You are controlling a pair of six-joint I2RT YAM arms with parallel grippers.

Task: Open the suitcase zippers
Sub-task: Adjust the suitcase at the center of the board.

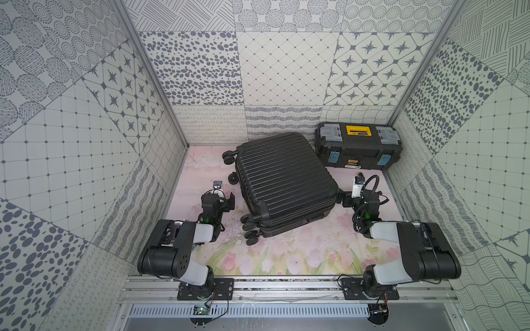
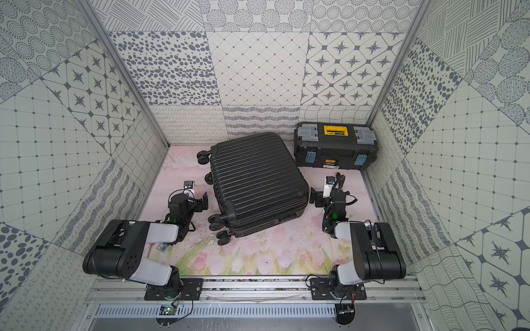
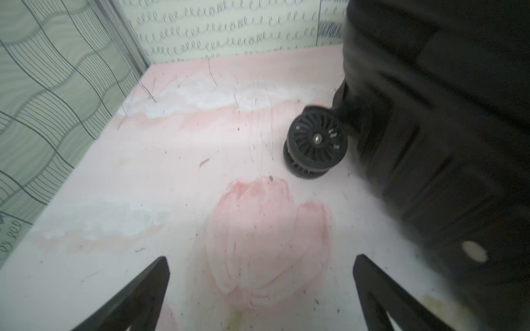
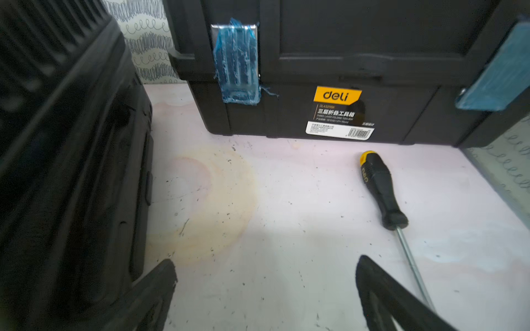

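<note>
We've got the suitcase (image 1: 284,186) lying flat mid-table, still zipped as far as we can tell, long axis roughly 9 to 3, wheels (image 1: 229,157) at the 9 end. The toolbox (image 1: 357,146) sits at its 1 o'clock, ignore it. The left gripper (image 3: 260,259) is at the case's 8 o'clock, the right gripper (image 4: 265,259) at 3, both spread wide, holding nothing. The zippers (image 1: 295,223) run round the side seam; pulls too small to spot, but we'd guess they're by the lock (image 1: 312,219) on the 5 o'clock face, so the right gripper looks nearer. A screwdriver (image 4: 378,189) lies near that one, untouched
</note>
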